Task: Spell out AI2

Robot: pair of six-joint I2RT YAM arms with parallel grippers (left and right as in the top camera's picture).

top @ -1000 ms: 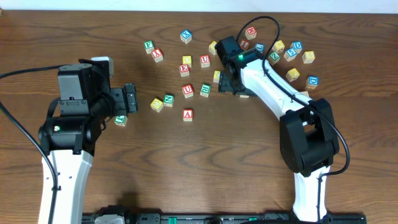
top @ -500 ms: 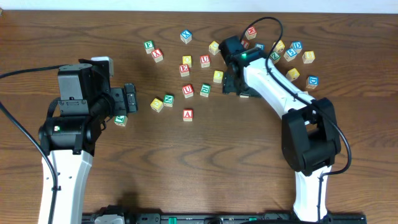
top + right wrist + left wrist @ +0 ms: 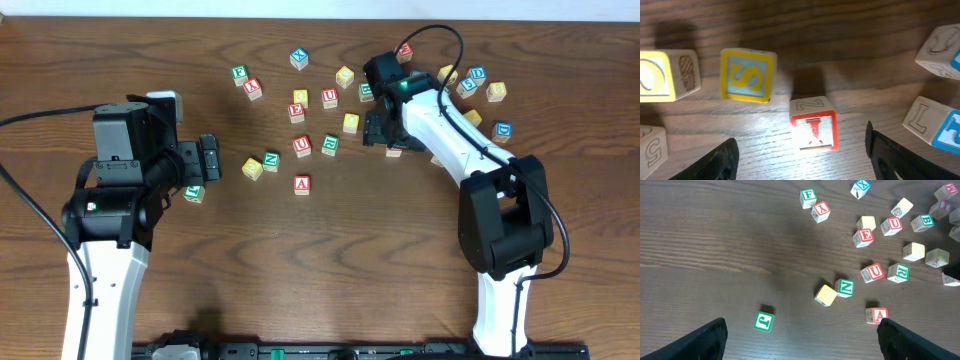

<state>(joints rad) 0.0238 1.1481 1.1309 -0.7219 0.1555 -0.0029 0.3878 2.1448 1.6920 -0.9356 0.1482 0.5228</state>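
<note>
We had our right gripper (image 3: 802, 142) low over the far cluster, fingers spread wide and gripping nothing. A red block (image 3: 813, 130) showing what looked like an I sat right between them on the table (image 3: 840, 30), just beside a yellow S block (image 3: 747, 75). Our left gripper (image 3: 802, 327) was parted too, empty, with the green J block lying well below it.

— What sort of place was recorded?
— A robotics lab bench. A left arm (image 3: 100, 270) and a right arm (image 3: 440, 140) were found mounted at a wood-grain table (image 3: 300, 280), cables (image 3: 45, 113) trailed, lettered blocks (image 3: 302, 145) scattered.
</note>
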